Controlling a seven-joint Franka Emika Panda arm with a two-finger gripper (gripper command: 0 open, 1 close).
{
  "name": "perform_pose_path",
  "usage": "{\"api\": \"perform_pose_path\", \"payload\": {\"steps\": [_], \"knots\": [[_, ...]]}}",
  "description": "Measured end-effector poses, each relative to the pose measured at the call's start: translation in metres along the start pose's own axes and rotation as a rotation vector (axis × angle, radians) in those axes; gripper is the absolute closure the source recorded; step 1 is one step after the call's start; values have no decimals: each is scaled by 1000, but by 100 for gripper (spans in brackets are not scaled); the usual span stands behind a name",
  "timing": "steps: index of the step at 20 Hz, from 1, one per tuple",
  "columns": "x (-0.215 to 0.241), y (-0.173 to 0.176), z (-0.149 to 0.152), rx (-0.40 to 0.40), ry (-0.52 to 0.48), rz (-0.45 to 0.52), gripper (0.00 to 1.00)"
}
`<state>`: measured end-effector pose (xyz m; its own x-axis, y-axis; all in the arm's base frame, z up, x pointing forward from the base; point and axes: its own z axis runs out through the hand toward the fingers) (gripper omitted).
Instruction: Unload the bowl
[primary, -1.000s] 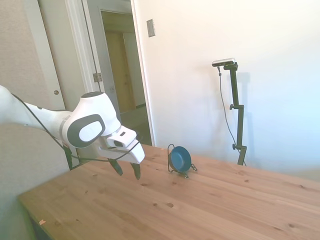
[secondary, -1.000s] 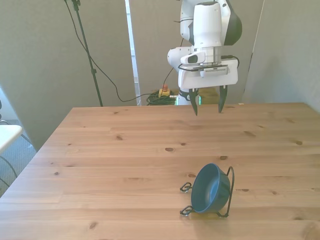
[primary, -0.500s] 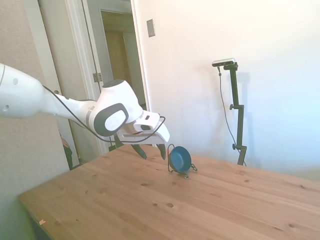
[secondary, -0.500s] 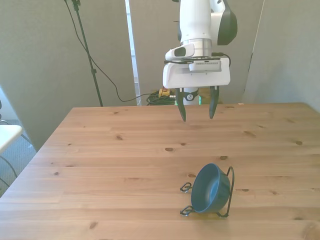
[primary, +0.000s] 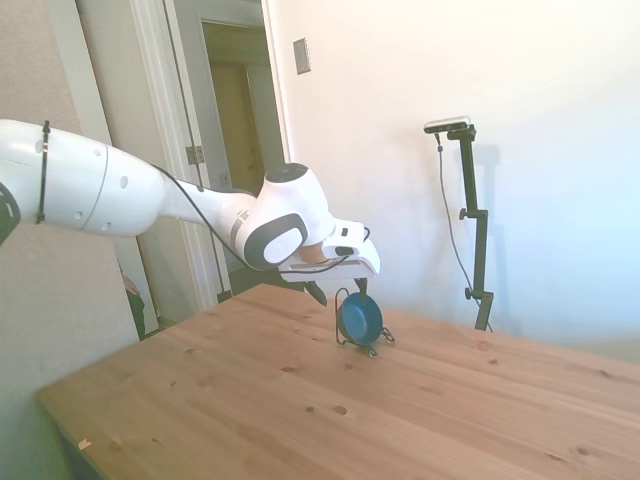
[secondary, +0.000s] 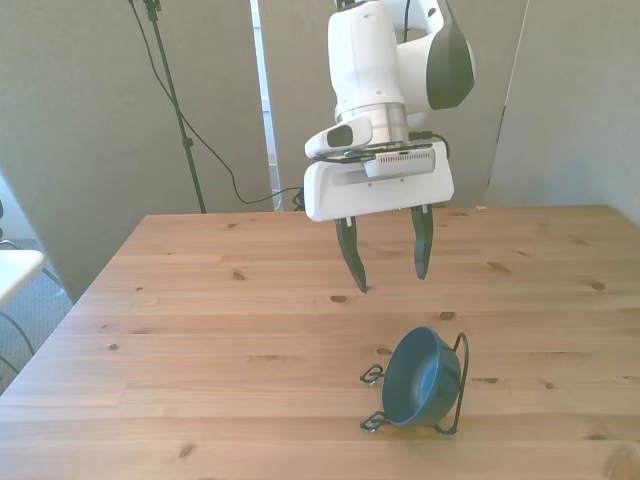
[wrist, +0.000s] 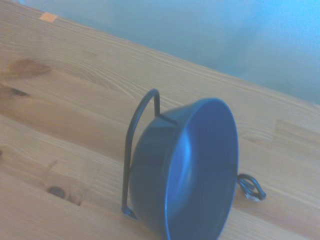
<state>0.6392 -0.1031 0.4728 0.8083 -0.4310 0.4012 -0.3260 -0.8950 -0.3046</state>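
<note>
Bowl (secondary: 420, 379), smooth round teal, tilted in thin wire stand (secondary: 457, 372), wooden table (secondary: 200, 330)

My table (secondary: 200, 330) is a light pine top with knots and plank seams showing, and it's carrying just one thing directly: a thin black wire stand (secondary: 455, 385) sitting near the edge closest to the front camera, toward the front view's right. That stand is holding the dark teal bowl (secondary: 420, 378) tipped up on its edge, leaning against the wire hoop.
</note>
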Motion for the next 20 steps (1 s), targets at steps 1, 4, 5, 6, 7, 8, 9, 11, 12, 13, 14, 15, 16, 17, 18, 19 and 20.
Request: {"api": "perform_pose_path", "payload": {"steps": [1, 4, 5, 6, 7, 8, 9, 11, 12, 13, 14, 15, 16, 17, 18, 19, 20], "knots": [[4, -1, 5, 15, -15, -14, 0], [13, -6, 21, 43, -63, -55, 0], [15, -8, 27, 52, -80, -63, 0], [16, -9, 32, 59, -95, -76, 0], [18, -10, 37, 63, -105, -87, 0], [20, -10, 40, 66, -114, -96, 0], [21, -11, 44, 69, -120, -104, 0], [24, -12, 48, 74, -126, -111, 0], [24, -14, 51, 76, -127, -113, 0], [25, -15, 53, 77, -129, -115, 0], [25, -16, 56, 79, -133, -117, 0], [24, -17, 60, 81, -139, -118, 0], [24, -18, 63, 82, -146, -119, 0], [23, -18, 67, 83, -152, -119, 0], [23, -18, 71, 83, -155, -118, 100], [22, -18, 73, 83, -158, -119, 100], [22, -18, 75, 84, -159, -120, 100]]}}
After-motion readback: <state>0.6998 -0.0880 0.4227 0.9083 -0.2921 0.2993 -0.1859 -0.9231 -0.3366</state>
